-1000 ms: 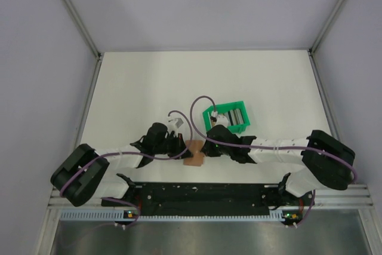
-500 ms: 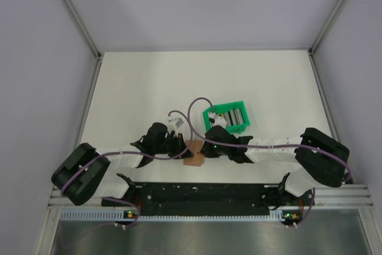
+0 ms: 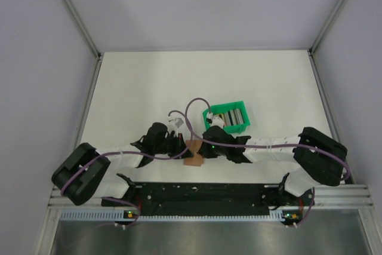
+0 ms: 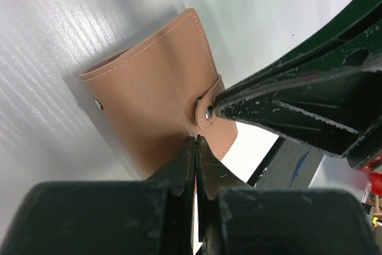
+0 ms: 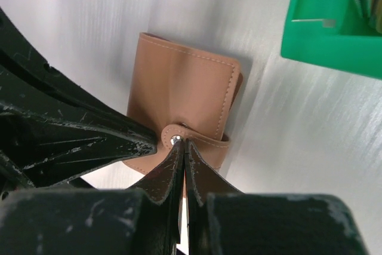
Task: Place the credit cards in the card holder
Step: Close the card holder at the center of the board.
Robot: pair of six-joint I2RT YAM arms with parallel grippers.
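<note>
- Left fingers (image 4: pixel 192 147) clenched empty, tips against card holder (image 4: pixel 149 103) face; right fingers (image 5: pixel 179 154) clenched, tips on its snap.
- Right arm has crept leftward; holder lies closed on counter (image 3: pixel 137 88).
- Credit cards (image 3: pixel 231 115) wait in green tray (image 3: pixel 227 106); opening probably comes first.

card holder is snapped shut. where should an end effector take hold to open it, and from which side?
Take the snap tab at its rounded free end. The tab wraps round the edge of the card holder on the green tray side, so that end looks anchored. Come from the opposite side, slide a finger under the lip, pinch, and peel up off the face.
</note>
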